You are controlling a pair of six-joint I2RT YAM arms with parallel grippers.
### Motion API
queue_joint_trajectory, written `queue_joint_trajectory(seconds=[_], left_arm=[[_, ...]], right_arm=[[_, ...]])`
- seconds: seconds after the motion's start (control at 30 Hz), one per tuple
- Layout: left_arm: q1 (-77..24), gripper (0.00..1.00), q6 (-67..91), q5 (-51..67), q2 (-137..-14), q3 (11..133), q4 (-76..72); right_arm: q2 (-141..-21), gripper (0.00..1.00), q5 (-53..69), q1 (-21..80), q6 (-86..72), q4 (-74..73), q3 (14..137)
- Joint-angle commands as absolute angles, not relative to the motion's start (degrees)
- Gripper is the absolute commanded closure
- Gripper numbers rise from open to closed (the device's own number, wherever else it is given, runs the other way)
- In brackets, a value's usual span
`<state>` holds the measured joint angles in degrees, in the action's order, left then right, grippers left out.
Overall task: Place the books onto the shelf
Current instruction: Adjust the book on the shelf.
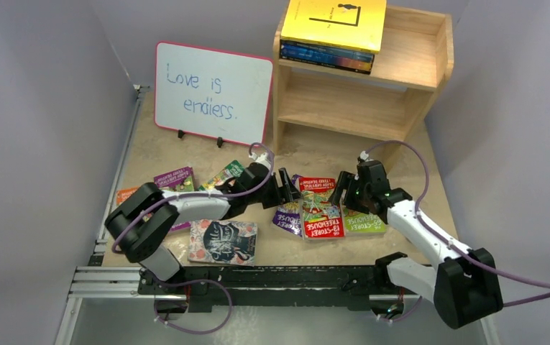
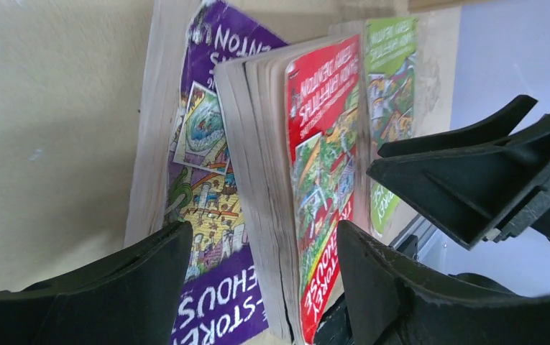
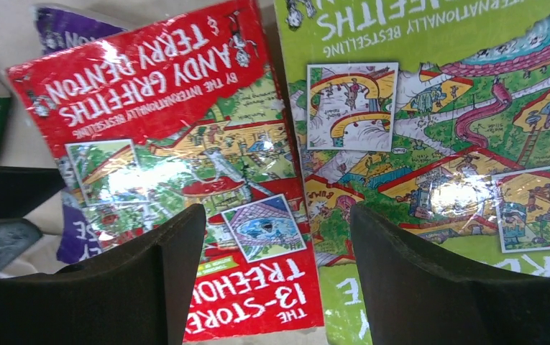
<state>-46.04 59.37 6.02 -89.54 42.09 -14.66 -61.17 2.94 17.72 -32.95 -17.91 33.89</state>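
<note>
A red book [image 1: 320, 210] lies on the table, partly over a purple book [image 1: 285, 218] and beside a green book [image 1: 364, 221]. My left gripper [image 1: 286, 187] is open at the red book's left side. In the left wrist view the red book's [image 2: 322, 144] page edge rises off the purple book [image 2: 207, 180], and it stands between the spread fingers of the left gripper [image 2: 264, 230] with gaps on both sides. My right gripper [image 1: 341, 189] hovers open over the red book [image 3: 178, 122] and green book [image 3: 430, 108]; the right gripper [image 3: 277, 212] holds nothing. The shelf [image 1: 408, 72] carries a yellow book [image 1: 336, 21] on dark blue ones.
A pink-edged whiteboard [image 1: 211, 90] stands left of the shelf. More books lie at the left: a floral one [image 1: 223, 241], a purple one [image 1: 175, 178], a green one [image 1: 223, 172] and an orange one [image 1: 124, 194]. Grey walls close in both sides.
</note>
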Motion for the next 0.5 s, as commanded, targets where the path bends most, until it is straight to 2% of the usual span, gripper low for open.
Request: queue_joint_trajectory(seconds=[0.0,0.17,0.3,0.47], left_arm=[[-48.1,0.27,63.8,7.9,-95.3,44.7,-23.9],[-50.0,0.27,65.5,5.1,-99.7,47.9,-20.6],[-51.3,0.38,67.5,3.7,-101.9,50.0,-16.6],[-52.1,0.47,69.9,0.2,-103.1,51.7,-9.8]], right_arm=[[-62.7,0.25,0.5,18.4,-34.1,-11.2,31.6],[-65.5,0.32,3.6,18.4,-35.2,-5.0,27.4],[-67.7,0.44,5.0,18.5,-34.8,-2.1,25.9],[-71.5,0.47,6.5,18.6,-34.1,0.9,25.4]])
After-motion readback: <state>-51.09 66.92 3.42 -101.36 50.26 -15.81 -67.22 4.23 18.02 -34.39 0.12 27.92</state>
